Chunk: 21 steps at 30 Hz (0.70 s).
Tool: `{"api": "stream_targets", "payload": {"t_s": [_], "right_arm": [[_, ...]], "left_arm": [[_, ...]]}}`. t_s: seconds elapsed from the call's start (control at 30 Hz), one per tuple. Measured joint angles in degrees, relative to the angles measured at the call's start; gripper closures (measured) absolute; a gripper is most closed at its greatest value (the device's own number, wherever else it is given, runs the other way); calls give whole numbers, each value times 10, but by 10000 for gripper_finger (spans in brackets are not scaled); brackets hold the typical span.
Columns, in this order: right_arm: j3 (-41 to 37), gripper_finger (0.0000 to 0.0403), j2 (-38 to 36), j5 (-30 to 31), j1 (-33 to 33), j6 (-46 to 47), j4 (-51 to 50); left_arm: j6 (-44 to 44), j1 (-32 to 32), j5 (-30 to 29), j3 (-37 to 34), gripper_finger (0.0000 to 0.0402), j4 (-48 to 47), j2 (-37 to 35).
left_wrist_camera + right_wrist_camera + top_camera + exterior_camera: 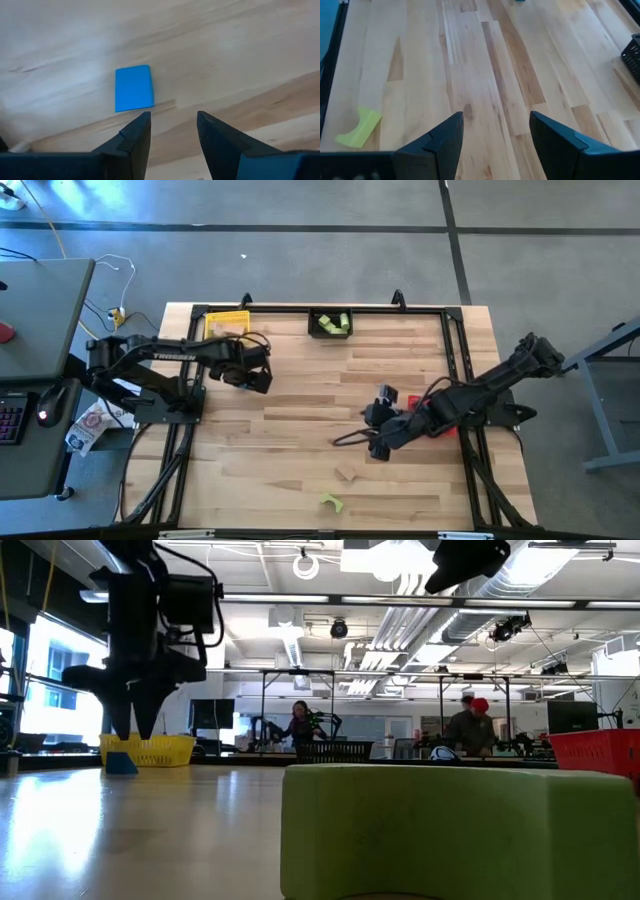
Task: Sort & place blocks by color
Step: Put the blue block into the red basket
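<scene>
While left fingers point(172, 131) spread, empty: blue block point(133, 88) flat beyond, long axis fingerward.

Wide bare stretch of table point(300, 405) between arms, open for passing. Left gripper point(172, 131) hangs over bare wood, jaws apart, blue block point(133, 88) just ahead. Yellow bin point(226, 324) and black bin point(330, 323) line far edge. Right gripper point(492, 135) fronts bare planks; green arch block point(359, 127) off to side.
</scene>
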Motion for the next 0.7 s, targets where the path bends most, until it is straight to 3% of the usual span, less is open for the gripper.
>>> {"api": "stream_targets", "payload": {"t_s": [0.27,0.6,0.7], "right_arm": [[0,190,0,1,3,0,0],[0,190,0,4,3,0,20],[0,190,0,4,3,1,23]], "left_arm": [[148,3,-11,-17,257,-14,0],[427,15,-56,-17,257,-20,5],[446,15,-43,-17,257,-20,5]]}}
